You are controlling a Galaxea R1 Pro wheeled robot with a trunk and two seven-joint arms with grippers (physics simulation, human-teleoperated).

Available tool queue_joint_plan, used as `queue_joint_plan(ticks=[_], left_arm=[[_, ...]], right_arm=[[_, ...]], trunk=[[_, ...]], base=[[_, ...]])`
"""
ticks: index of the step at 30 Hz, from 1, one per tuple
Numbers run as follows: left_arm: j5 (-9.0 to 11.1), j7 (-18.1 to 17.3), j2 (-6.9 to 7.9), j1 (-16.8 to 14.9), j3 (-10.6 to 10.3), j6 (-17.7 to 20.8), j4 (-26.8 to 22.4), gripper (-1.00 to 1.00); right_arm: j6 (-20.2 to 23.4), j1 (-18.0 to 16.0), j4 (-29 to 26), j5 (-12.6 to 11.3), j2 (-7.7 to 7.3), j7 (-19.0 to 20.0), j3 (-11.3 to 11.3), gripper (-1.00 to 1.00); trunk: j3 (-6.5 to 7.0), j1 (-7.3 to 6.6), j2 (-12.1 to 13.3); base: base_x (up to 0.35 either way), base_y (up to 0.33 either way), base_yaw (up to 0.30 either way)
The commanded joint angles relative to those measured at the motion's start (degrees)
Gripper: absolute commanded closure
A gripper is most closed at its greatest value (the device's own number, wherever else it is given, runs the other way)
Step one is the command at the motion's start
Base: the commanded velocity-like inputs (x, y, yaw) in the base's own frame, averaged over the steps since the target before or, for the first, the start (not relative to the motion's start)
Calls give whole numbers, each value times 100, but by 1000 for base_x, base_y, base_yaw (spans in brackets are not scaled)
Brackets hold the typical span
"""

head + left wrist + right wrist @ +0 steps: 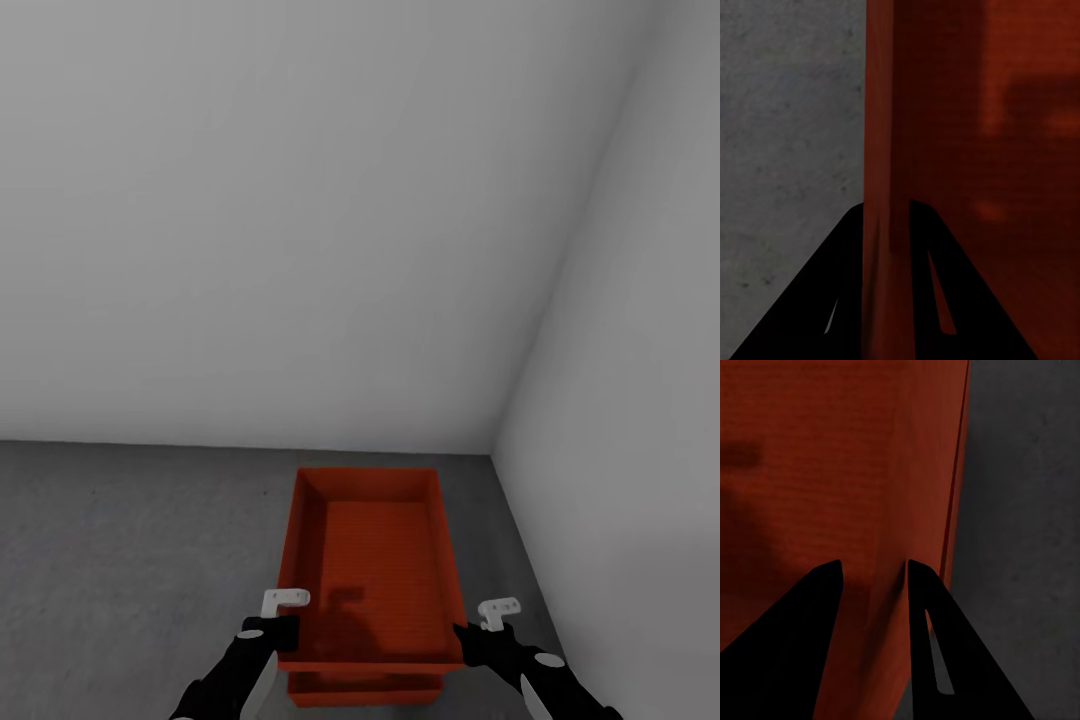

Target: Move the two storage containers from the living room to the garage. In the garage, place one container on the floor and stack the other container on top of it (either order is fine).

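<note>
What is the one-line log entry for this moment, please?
place: dark grey concrete floor | upper orange-red lidless container over lower one | left gripper, right gripper: each shut on a side wall

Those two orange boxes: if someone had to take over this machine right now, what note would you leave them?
Left gripper: shut on the left wall of the upper storage container.
Right gripper: shut on its right wall.
The upper container sits over the lower storage container, whose near edge peeks out beneath it, on the grey concrete floor near the corner of the pale walls.
Done: both containers are in the garage, one over the other.
Left: whether the upper one rests fully cannot be told; probably settle it, then release.
</note>
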Motion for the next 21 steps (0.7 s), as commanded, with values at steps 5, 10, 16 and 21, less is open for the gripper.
queue_joint_plan(ticks=[5,10,16,21], left_arm=[[-155,22,-8,-6,387,49,-222,100],[-155,22,-9,-6,387,49,-222,100],[-155,22,-13,-6,387,49,-222,100],[-155,22,-13,-6,387,49,-222,100]], right_arm=[[21,5,-10,32,-5,9,56,100],[14,5,-10,32,-5,9,56,100],[15,5,-10,32,-5,7,56,100],[14,5,-10,32,-5,9,56,100]], trunk=[[-5,2,-2],[-5,2,-2],[-5,2,-2],[-5,2,-2]], base=[[114,0,0],[15,0,0],[1,0,0],[0,0,0]])
